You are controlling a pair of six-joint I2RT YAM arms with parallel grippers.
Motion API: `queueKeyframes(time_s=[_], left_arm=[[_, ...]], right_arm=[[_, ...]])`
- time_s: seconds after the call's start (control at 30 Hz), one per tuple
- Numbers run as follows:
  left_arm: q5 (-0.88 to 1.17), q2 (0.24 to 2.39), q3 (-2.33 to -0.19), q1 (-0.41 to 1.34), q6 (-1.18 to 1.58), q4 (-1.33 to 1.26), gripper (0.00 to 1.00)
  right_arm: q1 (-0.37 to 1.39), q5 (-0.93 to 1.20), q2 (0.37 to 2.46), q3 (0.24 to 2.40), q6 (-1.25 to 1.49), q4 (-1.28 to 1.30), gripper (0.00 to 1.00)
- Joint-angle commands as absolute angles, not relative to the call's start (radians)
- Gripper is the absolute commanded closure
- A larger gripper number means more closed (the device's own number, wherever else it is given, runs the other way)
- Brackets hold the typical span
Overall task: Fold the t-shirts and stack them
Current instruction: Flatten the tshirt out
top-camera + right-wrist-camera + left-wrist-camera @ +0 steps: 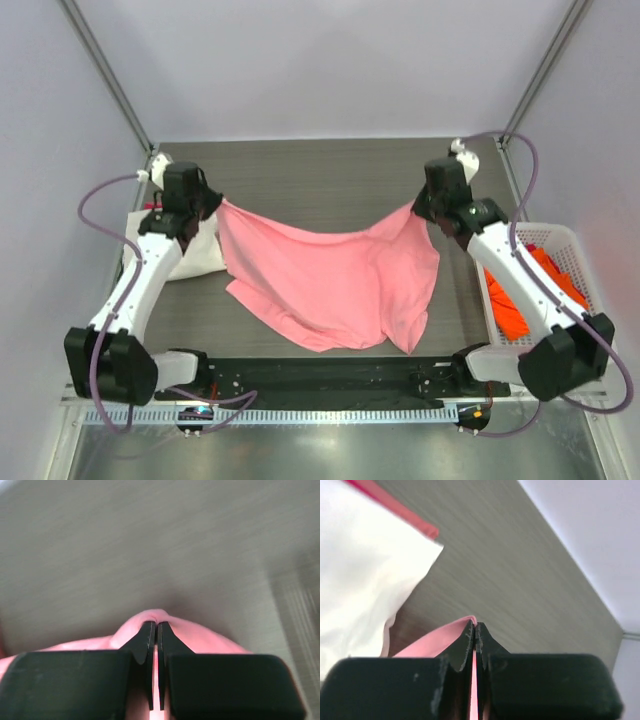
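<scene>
On the dark grey wood-grain table [330,180], the left gripper [207,206] and right gripper [424,208] each pinch an edge of the soft light pink cotton t-shirt [330,280], which sags between them onto the tabletop. I judge this the spreading step; next calls for laying it flat under even tension.

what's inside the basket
Orange fabric lies in the basket. The right arm covers part of it, but a bit of dark red fabric can also be seen inside.
</scene>
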State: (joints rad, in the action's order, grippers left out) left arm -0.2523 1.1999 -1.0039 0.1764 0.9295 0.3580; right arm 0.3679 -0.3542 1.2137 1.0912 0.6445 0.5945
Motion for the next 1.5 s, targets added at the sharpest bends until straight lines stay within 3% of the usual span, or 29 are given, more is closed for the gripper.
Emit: queueKeyframes(time_s=[0.0, 0.2, 0.27, 0.53, 0.67, 0.9, 1.07, 1.27, 1.47], left_arm=[[-0.103, 1.288, -1.237, 0.081, 0.893, 0.452, 1.0], [-0.025, 1.348, -1.688, 0.038, 0.851, 0.651, 1.0], [-0.022, 1.316, -1.745, 0.038, 0.833, 0.693, 1.0], [0.026, 0.961, -1.649, 0.038, 0.856, 0.703, 1.0], [0.014, 0.819, -1.66, 0.038, 0.874, 0.738, 1.0], [0.009, 0.857, -1.819, 0.037, 0.873, 0.814, 1.0], [0.011, 0.868, -1.674, 0.038, 0.882, 0.746, 1.0], [0.044, 0.975, -1.407, 0.038, 0.913, 0.576, 1.0], [0.038, 1.161, -1.424, 0.037, 0.956, 0.456, 1.0]], right_arm=[[0.322, -0.309, 1.306, 1.413, 0.581, 0.543, 0.99], [0.314, -0.24, 1.384, 1.852, 0.532, 0.689, 0.99], [0.316, -0.201, 1.341, 1.894, 0.52, 0.695, 0.99], [0.314, 0.036, 0.969, 1.861, 0.517, 0.672, 0.99], [0.316, 0.045, 0.85, 1.902, 0.517, 0.684, 0.99], [0.316, 0.005, 0.893, 2.152, 0.5, 0.77, 0.99], [0.316, -0.103, 0.928, 2.064, 0.474, 0.764, 0.99], [0.316, -0.274, 1.031, 1.737, 0.463, 0.657, 0.99], [0.292, -0.263, 1.283, 1.805, 0.445, 0.586, 0.99]])
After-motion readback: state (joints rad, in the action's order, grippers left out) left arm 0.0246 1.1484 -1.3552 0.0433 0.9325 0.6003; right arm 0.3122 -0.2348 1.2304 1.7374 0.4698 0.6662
